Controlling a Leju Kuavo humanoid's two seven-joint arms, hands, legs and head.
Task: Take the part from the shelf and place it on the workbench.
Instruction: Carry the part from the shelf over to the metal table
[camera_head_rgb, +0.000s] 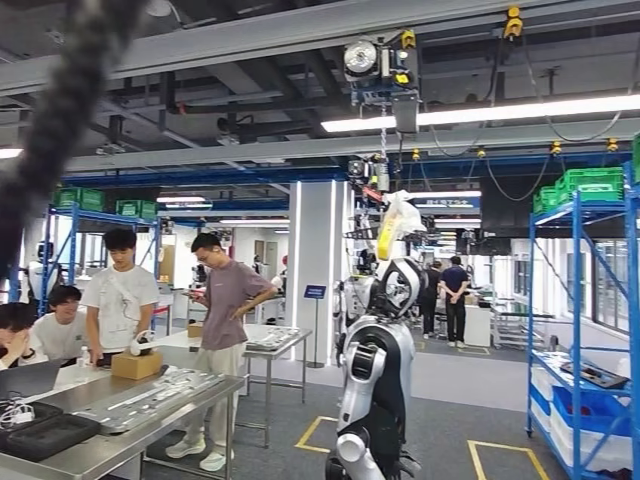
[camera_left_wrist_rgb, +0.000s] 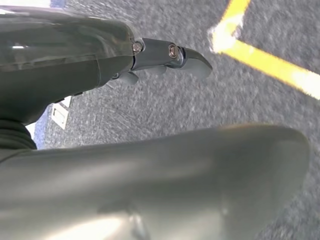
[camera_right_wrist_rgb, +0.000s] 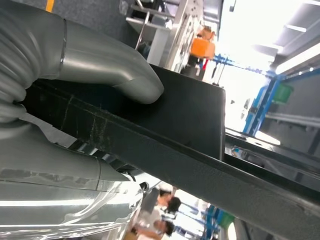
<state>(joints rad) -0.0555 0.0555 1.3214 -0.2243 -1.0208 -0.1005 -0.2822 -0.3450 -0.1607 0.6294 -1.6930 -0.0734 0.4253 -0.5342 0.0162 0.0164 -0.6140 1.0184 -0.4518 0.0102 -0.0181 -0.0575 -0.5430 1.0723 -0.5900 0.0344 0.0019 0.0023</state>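
Observation:
My right hand (camera_right_wrist_rgb: 56, 175) grips the part (camera_right_wrist_rgb: 188, 115), a flat black panel with a thick dark edge. Its thumb (camera_right_wrist_rgb: 113, 72) presses on the panel's broad face and the other fingers lie beneath it. My left hand (camera_left_wrist_rgb: 56, 65) hangs over grey carpet with a finger (camera_left_wrist_rgb: 188, 55) stretched out, the thumb (camera_left_wrist_rgb: 170, 175) apart from it and nothing held. The steel workbench (camera_head_rgb: 113, 430) stands at lower left in the head view. The blue shelf (camera_head_rgb: 577, 330) rises at the right edge.
On the workbench lie a cardboard box (camera_head_rgb: 136, 363) and a black case (camera_head_rgb: 49, 433); several people (camera_head_rgb: 223, 300) stand or sit behind it. Another silver humanoid robot (camera_head_rgb: 373, 380) stands mid-floor. Blue bins (camera_head_rgb: 589, 410) stand low on the shelf. Yellow floor lines (camera_left_wrist_rgb: 271, 62) mark the carpet.

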